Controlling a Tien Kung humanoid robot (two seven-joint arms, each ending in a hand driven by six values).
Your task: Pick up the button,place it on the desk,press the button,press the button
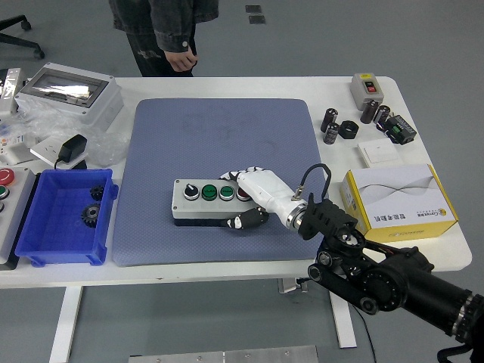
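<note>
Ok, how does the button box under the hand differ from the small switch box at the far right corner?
The button box is long, lies on the blue mat and carries a row of buttons, two of them green; the switch box is short, sits on the bare table and shows one red button. The right hand grips the button box; nothing touches the switch box. Both are grey.

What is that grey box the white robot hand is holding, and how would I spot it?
Find the big blue-grey mat in the table's middle. Near its front edge lies a long grey button box, gripped at its right end by the robot's white right hand. It carries a row of round buttons, two of them green.
</note>
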